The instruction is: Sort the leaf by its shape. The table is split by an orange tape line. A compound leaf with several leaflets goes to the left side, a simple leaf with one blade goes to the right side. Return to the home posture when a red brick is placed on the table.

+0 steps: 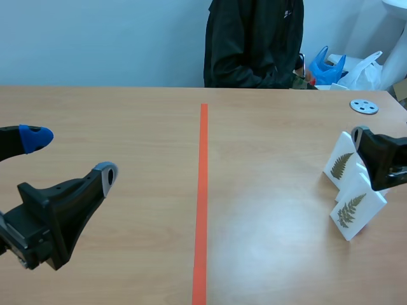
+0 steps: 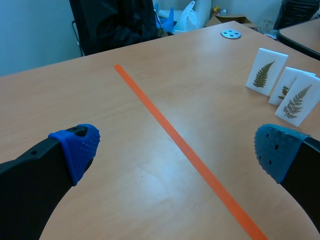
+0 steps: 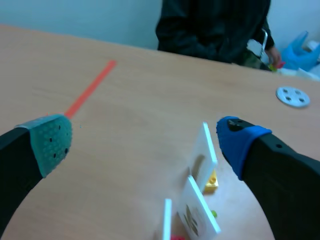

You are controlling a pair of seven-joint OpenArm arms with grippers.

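Three white cards stand upright on the right side of the table, each with a leaf on it. The far card [image 1: 340, 164] [image 2: 266, 71] and the near card [image 1: 356, 210] [image 2: 300, 100] show fern-like leaves with several leaflets. The middle card [image 2: 285, 86] is mostly hidden. My right gripper [image 1: 372, 159] [image 3: 144, 142] is open and hangs just above the cards, which stand edge-on [image 3: 207, 150] between and under its fingers. My left gripper [image 1: 70, 157] [image 2: 177, 150] is open over the left side, holding nothing. The orange tape line [image 1: 203, 190] [image 2: 185, 150] splits the table.
A person in a dark jacket [image 1: 254, 44] sits across the table. A grey disc [image 1: 364, 106] lies at the far right, with blue and white bags [image 1: 331, 67] behind it. A small yellow brick [image 3: 212, 181] props a card.
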